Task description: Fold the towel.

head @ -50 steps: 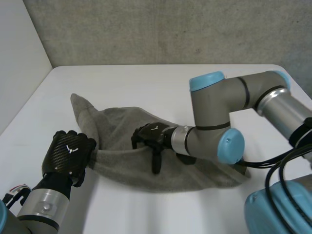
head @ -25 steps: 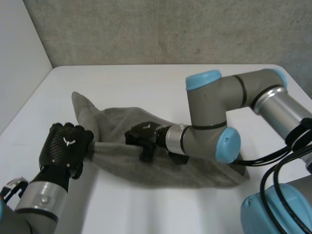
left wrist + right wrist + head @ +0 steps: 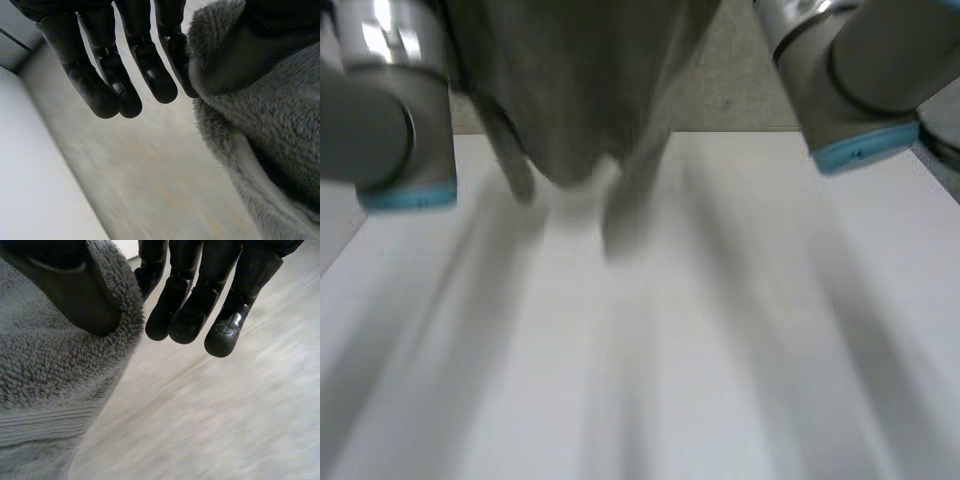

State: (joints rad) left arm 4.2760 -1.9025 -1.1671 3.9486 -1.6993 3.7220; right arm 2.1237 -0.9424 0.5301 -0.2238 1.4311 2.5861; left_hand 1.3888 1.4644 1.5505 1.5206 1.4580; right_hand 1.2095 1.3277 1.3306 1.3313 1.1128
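The grey towel (image 3: pixel 580 90) hangs in the air between my two raised arms, its lower end dangling above the far part of the white table (image 3: pixel 720 350). In the left wrist view my left hand (image 3: pixel 145 65) pinches a fluffy towel edge (image 3: pixel 265 130) between its thumb and the side of its nearest finger; the other fingers hang straight. My right hand (image 3: pixel 192 310) holds the towel (image 3: pixel 45 370) the same way, thumb pressed on the thick hem against a finger.
The left arm (image 3: pixel 390 110) and the right arm (image 3: pixel 860 80) stand high on either side of the towel. A grey wall rises behind the table, and a white side wall lies to the left.
Both arms have swung up and lifted the towel off the table. The right hand, resting on the towel's middle a second ago, has pinched it.
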